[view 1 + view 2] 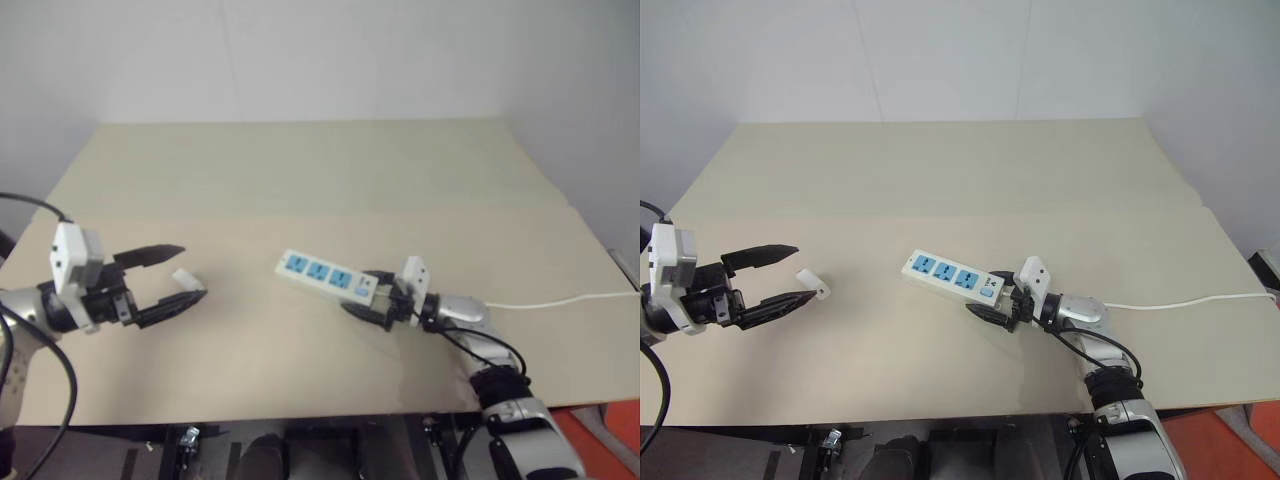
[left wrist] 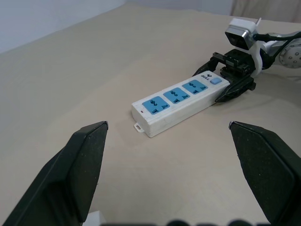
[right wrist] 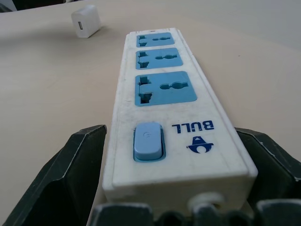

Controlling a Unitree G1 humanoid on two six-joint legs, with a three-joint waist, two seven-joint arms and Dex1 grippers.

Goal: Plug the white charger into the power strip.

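Charger (image 1: 813, 284) just off wide left hand (image 1: 790, 275); strip (image 1: 952, 276) end between wide right hand (image 1: 990, 297) fingers.

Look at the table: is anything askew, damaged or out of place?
Nothing looks damaged or spilled. The power strip lies at a slant across the table, its button end between the right gripper's open fingers. The white charger lies unplugged by the left gripper.

Even, soft indoor light; faint shadows, slight blur.
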